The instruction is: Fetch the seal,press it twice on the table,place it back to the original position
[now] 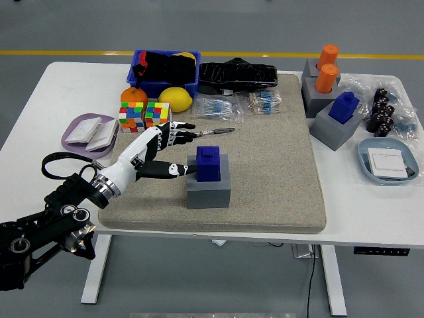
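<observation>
Fingers (177, 136) of the left hand (162, 151) were spread and held nothing, thumb tip just beside the blue block-shaped seal (208, 163). Seal sat upright in its grey square holder (209, 190) on the beige felt mat (278, 165), mid-table. Black-barrelled pen (209, 132) lay just beyond the fingertips

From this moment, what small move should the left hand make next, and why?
Probably a short further reach right, then closing around the blue seal. The left hand is open, its thumb tip just at the seal's left side, fingers spread behind it, nothing grasped. The seal sits in its grey holder.
</observation>
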